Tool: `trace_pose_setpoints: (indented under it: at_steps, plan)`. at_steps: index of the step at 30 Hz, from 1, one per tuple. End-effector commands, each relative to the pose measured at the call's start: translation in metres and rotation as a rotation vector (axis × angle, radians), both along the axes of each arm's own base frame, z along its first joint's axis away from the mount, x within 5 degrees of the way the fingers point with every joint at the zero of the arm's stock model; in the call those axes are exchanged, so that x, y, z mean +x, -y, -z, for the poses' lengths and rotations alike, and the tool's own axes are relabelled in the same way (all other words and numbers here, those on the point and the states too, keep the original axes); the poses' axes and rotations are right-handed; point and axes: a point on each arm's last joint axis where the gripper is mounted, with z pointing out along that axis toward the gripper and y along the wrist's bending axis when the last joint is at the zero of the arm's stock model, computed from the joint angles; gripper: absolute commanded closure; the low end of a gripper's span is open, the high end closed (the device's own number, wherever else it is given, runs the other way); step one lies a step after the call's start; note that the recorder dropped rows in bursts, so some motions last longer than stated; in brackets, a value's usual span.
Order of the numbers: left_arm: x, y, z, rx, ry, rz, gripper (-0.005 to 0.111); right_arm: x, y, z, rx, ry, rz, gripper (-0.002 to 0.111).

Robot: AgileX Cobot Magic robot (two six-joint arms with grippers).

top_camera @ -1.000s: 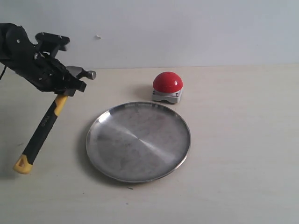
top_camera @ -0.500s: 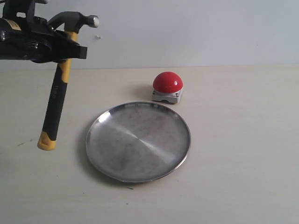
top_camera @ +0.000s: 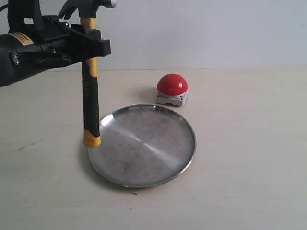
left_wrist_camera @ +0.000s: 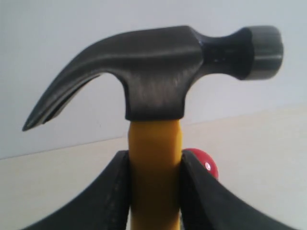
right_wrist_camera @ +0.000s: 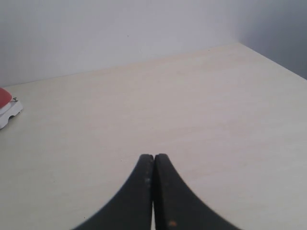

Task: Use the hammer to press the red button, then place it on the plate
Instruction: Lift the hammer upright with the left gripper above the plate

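Left gripper (top_camera: 90, 47): closed on the hammer's yellow neck just under the head, one black finger (left_wrist_camera: 111, 194) pressed to each side of it.
Hammer (top_camera: 89, 103): held upright off the table, dark head at the top, black handle hanging straight down, yellow end lowest.
Hammer's place: over the left part of the table, at the left rim of the plate; in the exterior view the yellow end overlaps that rim, and whether they touch cannot be told.
Hammer head: in the left wrist view the claw and the round striking face point to opposite sides, the face toward the side where the button shows.
Red button (top_camera: 172, 84): on its small pale base near the far edge of the table, about halfway along it, just beyond the plate's far rim and apart from it.
Plate (top_camera: 144, 151): flat in the middle of the table, between the button and the near edge, nothing lying in it.
Right gripper (right_wrist_camera: 154, 166): fingers closed together, holding nothing, over bare tabletop; a sliver of the button shows at the picture's edge.
Table (top_camera: 249, 143): pale wood, its far edge against a plain light wall (top_camera: 216, 28).
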Motion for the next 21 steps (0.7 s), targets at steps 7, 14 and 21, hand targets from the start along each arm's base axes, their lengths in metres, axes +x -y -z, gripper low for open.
trace_pose_setpoints:
  at_steps: [7,14,21]
  plan:
    - [-0.011,-0.002,-0.028,-0.011,0.237,-0.287,0.107,0.003,0.001,-0.019,-0.104,0.208,-0.001,0.108]
    - [-0.030,0.016,-0.031,0.066,0.306,-0.323,0.107,0.002,0.001,-0.033,0.020,0.396,0.014,0.108]
    - [-0.033,0.023,-0.024,0.086,0.328,-0.368,0.107,0.002,0.001,-0.036,0.199,0.464,0.026,0.108]
